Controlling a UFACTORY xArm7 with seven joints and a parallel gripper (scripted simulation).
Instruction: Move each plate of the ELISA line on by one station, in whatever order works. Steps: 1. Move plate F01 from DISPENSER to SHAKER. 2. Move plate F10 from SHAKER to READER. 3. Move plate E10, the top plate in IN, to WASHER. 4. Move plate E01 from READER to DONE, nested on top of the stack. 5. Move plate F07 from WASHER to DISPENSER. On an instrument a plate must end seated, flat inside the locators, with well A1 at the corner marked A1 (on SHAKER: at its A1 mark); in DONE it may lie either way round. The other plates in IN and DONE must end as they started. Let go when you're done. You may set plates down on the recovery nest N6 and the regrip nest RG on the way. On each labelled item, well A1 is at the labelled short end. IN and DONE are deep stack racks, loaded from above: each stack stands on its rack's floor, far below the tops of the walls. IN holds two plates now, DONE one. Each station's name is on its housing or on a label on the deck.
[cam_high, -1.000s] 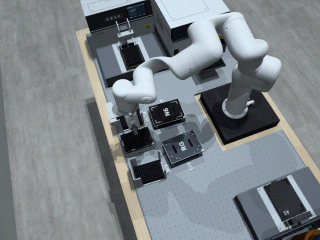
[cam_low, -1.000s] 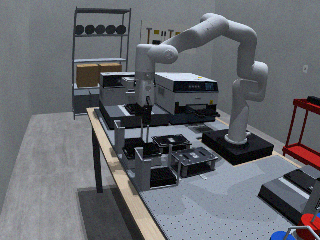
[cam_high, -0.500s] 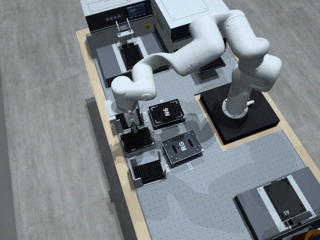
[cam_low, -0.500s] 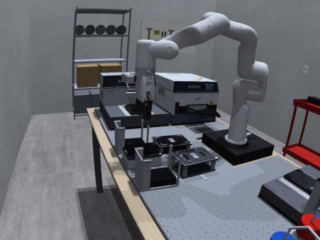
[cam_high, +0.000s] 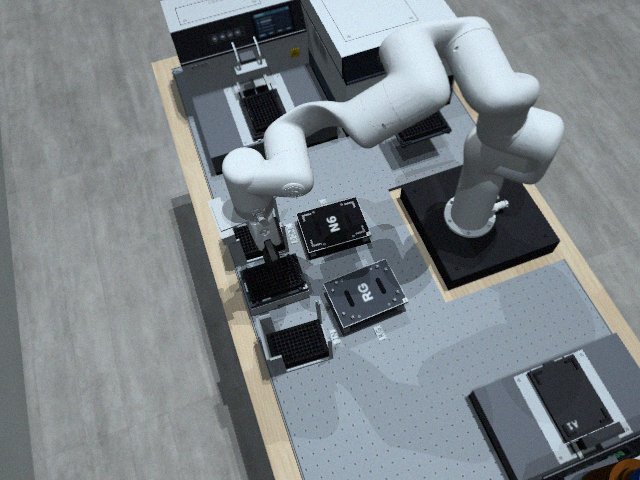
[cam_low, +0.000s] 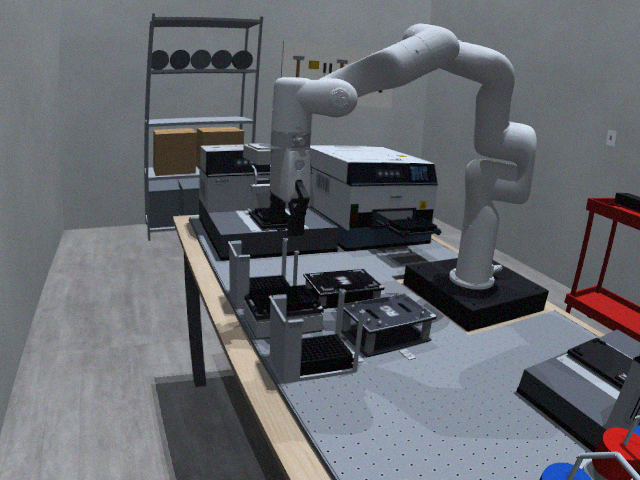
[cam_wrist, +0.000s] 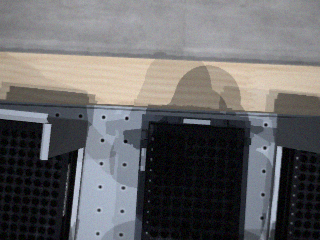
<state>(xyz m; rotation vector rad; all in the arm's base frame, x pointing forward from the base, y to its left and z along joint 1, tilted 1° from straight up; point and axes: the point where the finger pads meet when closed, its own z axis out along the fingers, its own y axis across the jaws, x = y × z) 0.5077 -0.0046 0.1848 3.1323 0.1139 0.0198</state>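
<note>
A black well plate (cam_high: 272, 279) lies flat on a low station at the table's left edge, between two stack racks. It fills the middle of the wrist view (cam_wrist: 196, 180) and also shows in the exterior view (cam_low: 281, 298). My gripper (cam_high: 269, 251) (cam_low: 295, 222) hangs well above this plate's far end, open and empty. The far rack holds a plate (cam_high: 247, 241). The near rack holds a plate (cam_high: 298, 342) low between its walls. I cannot read the plate labels.
Nest N6 (cam_high: 333, 225) and nest RG (cam_high: 366, 291) stand empty to the right. The back-left instrument carries a plate (cam_high: 262, 107). The back-right instrument's tray holds a plate (cam_high: 422, 127). The front-right instrument's nest (cam_high: 568, 397) is empty. Thin rack posts (cam_low: 289, 268) rise near the gripper.
</note>
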